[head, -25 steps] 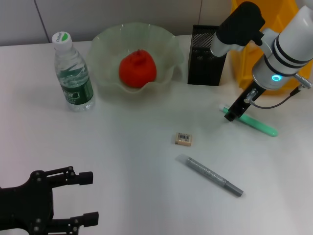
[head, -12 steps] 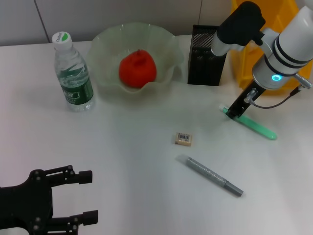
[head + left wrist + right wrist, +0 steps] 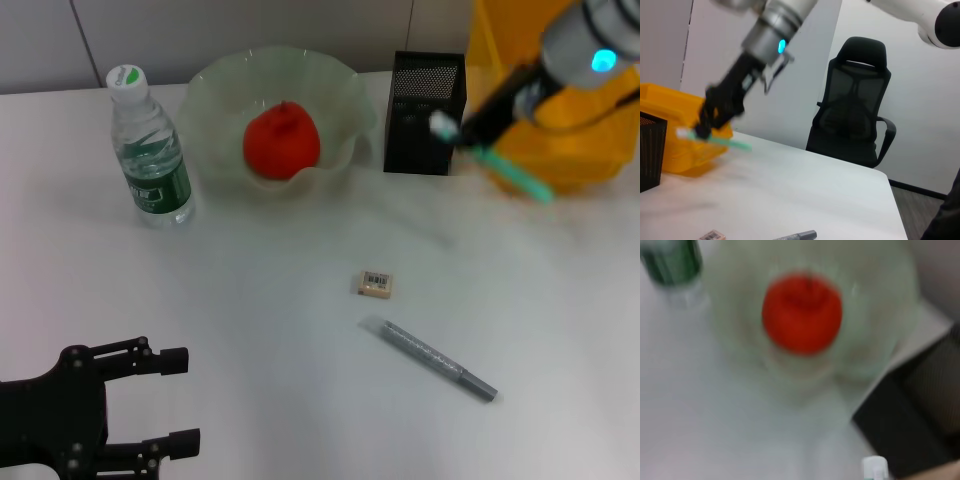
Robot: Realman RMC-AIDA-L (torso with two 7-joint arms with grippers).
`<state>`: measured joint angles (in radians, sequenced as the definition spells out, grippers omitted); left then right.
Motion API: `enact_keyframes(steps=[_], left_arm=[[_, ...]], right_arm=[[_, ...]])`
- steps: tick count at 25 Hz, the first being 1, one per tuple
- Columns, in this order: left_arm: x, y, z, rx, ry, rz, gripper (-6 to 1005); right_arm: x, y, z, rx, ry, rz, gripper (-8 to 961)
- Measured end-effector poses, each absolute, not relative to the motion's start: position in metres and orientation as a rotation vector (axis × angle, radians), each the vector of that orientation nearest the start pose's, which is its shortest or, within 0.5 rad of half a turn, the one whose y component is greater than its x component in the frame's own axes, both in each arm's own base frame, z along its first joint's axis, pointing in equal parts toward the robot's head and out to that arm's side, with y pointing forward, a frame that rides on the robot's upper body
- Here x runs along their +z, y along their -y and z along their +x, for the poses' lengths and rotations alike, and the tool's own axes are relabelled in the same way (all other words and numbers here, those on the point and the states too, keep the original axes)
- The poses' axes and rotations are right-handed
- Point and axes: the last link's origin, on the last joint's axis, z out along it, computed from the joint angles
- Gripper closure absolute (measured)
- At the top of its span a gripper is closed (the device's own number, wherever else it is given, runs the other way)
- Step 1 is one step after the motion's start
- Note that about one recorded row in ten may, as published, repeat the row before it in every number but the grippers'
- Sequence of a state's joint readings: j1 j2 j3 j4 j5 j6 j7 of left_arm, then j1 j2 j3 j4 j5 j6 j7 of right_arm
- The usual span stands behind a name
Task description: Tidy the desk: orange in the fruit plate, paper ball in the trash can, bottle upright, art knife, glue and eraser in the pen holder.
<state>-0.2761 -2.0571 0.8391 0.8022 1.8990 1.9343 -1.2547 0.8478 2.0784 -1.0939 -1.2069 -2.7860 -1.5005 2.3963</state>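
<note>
The yellow trash can fills the upper right of the head view. In front of it the right gripper is clamped on the green glue stick, held tilted in the air just right of the black pen holder. The fruit plate at upper centre holds the orange, with the bottle upright at its left. The left gripper, lower left, rests spread wide. The grey art knife and the eraser lie mid-frame on the table.
</note>
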Motion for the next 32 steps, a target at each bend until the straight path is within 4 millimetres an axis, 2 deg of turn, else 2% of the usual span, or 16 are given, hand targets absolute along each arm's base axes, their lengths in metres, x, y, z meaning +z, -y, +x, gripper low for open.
enact_keyframes(steps=[1, 2, 4, 6, 7, 10, 11, 14, 21, 23, 26, 32], left_arm=[[0.021, -0.233, -0.281, -0.873, 0.429, -2.957, 216], [0.021, -0.233, -0.28, -0.873, 0.428, -2.957, 216], [0.021, -0.233, -0.28, -0.873, 0.427, -2.956, 216], [0.021, -0.233, -0.28, -0.873, 0.428, -2.956, 216], [0.02, -0.233, -0.28, -0.875, 0.429, -2.955, 216], [0.02, -0.233, -0.281, -0.877, 0.432, -2.953, 216], [0.02, -0.233, -0.281, -0.875, 0.434, -2.951, 216], [0.02, -0.234, -0.281, -0.874, 0.438, -2.949, 216], [0.019, -0.234, -0.281, -0.873, 0.44, -2.948, 217], [0.019, -0.234, -0.281, -0.873, 0.44, -2.947, 217], [0.02, -0.234, -0.281, -0.879, 0.437, -2.943, 217], [0.018, -0.235, -0.28, -0.884, 0.438, -2.941, 216]], right_arm=[[0.057, -0.419, 0.137, -0.368, -0.668, -2.451, 797], [0.057, -0.419, 0.137, -0.368, -0.668, -2.451, 797], [0.07, -0.419, 0.125, -0.287, -0.614, -2.426, 796], [0.083, -0.418, 0.113, -0.138, -0.509, -2.429, 796], [0.083, -0.418, 0.113, -0.138, -0.509, -2.429, 796], [0.087, -0.417, 0.109, 0.031, -0.398, -2.452, 796], [0.086, -0.418, 0.111, 0.108, -0.347, -2.454, 796], [0.084, -0.42, 0.115, 0.161, -0.302, -2.449, 796], [0.07, -0.429, 0.144, 0.252, -0.142, -2.423, 795], [0.07, -0.43, 0.148, 0.276, -0.123, -2.414, 795], [0.066, -0.433, 0.163, 0.357, -0.099, -2.386, 795], [0.06, -0.438, 0.178, 0.389, -0.039, -2.361, 795]])
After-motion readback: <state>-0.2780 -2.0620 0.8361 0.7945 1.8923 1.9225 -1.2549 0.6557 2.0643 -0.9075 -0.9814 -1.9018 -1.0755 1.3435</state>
